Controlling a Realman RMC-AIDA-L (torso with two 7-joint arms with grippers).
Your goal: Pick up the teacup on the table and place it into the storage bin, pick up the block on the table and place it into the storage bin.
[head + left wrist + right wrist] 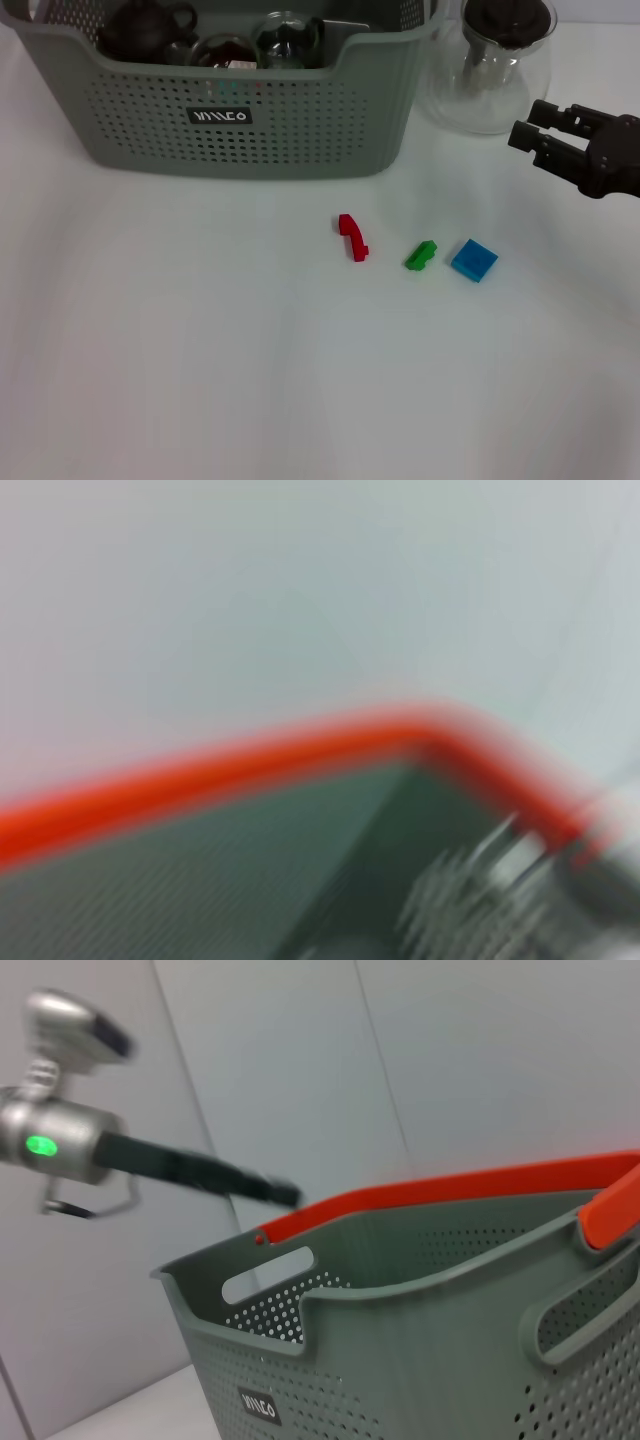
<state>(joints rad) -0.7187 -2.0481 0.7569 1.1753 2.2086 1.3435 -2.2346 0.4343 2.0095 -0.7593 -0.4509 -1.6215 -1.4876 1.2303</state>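
Observation:
The grey-green storage bin [300,120] stands at the back left of the white table and also shows in the right wrist view [400,1340]. Inside it I see a dark teapot [145,28], a dark cup [222,50] and a clear glass piece [287,40]. No teacup stands on the table. A red block [352,237], a green block [421,255] and a blue block [474,260] lie on the table in front of the bin. My right gripper [530,122] hovers open and empty at the right, above and behind the blue block. My left gripper shows at the left of the right wrist view.
A clear glass carafe with a black lid [495,65] stands right of the bin, close to my right gripper. The left wrist view shows a blurred orange rim [250,765] and the grey-green bin wall below it. An orange rim [450,1188] shows along the top of the bin in the right wrist view.

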